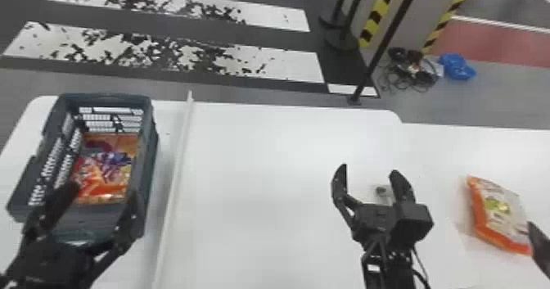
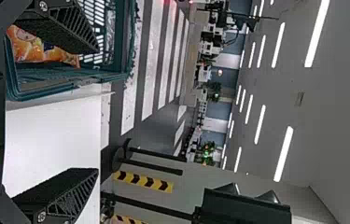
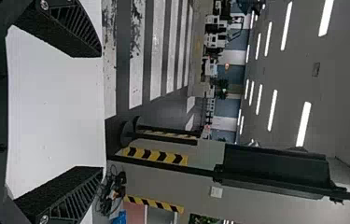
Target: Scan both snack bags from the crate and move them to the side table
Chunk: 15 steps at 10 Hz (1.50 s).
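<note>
Inside the crate [image 1: 149, 153], a snack bag [image 1: 104, 175] is seen lying apparently lengthwise, just beyond the spread fingers of the left pincer [image 1: 104, 192]; the right pincer [image 1: 368, 170], also open, is set well apart. A forward, downward left reach seems required.

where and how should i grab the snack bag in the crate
The snack bag is probably best pinched across its middle from above, left gripper fingers along its long sides. It lies broad face up, longer front to back, and the crate walls surround it, leaving the open top.
</note>
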Tool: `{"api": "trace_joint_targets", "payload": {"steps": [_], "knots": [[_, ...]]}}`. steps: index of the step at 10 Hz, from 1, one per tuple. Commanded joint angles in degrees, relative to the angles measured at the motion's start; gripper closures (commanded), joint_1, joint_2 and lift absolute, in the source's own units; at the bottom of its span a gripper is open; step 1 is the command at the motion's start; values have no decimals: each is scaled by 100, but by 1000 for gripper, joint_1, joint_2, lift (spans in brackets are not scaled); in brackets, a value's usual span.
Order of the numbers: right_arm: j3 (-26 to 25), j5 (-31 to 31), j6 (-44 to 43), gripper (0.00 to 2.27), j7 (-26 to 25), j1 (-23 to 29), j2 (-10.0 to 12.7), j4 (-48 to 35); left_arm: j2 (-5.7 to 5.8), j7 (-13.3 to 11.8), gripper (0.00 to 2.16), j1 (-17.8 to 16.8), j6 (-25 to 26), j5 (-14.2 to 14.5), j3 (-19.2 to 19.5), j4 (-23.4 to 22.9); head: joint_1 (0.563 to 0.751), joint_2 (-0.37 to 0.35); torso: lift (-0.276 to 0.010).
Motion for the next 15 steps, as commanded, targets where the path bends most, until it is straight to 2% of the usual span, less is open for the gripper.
{"api": "trace_joint_targets", "payload": {"steps": [1, 3, 4, 6, 7, 9, 10, 11, 12, 13, 14, 15], "knots": [[325, 58, -409, 66, -2, 138, 10, 207, 1, 43, 97, -42, 18, -36, -90, 6, 695, -164, -29], [589, 146, -848, 66, -143, 305, -8, 330, 1, 385, 97, -95, 70, -300, -265, 24, 695, -110, -29], [703, 234, -1182, 66, -239, 332, -8, 462, 1, 464, 97, -121, 70, -449, -336, 42, 695, -100, -29], [782, 251, -1200, 66, -239, 323, -16, 488, 1, 464, 97, -139, 88, -449, -362, 42, 695, -84, -29], [791, 251, -1200, 66, -239, 332, -16, 488, 10, 570, 97, -130, 88, -423, -353, -2, 695, -78, -29], [791, 242, -1165, 66, -239, 323, -34, 523, 62, 1097, 100, -60, 88, -361, -283, -319, 695, -59, -29], [791, 234, -1147, 66, -239, 323, -43, 541, 80, 1203, 93, -51, 264, -361, -169, -495, 695, -30, -29], [800, 234, -1130, 66, -239, 332, -34, 550, 106, 1071, 100, -86, 879, -361, 7, -714, 695, -20, -29], [826, 242, -1130, 66, -231, 332, -43, 541, 141, 1045, 103, -130, 967, -370, 200, -837, 695, -6, -29], [843, 242, -1130, 66, -231, 332, -43, 532, 220, 913, 103, -253, 1494, -361, 447, -978, 695, 16, -29], [852, 242, -1112, 66, -231, 332, -52, 532, 291, 860, 83, -499, 2496, -361, 666, -1189, 695, 26, -29], [861, 251, -1094, 66, -231, 332, -60, 532, 308, 702, 83, -710, 2865, -388, 877, -1224, 695, 52, -29]]}}
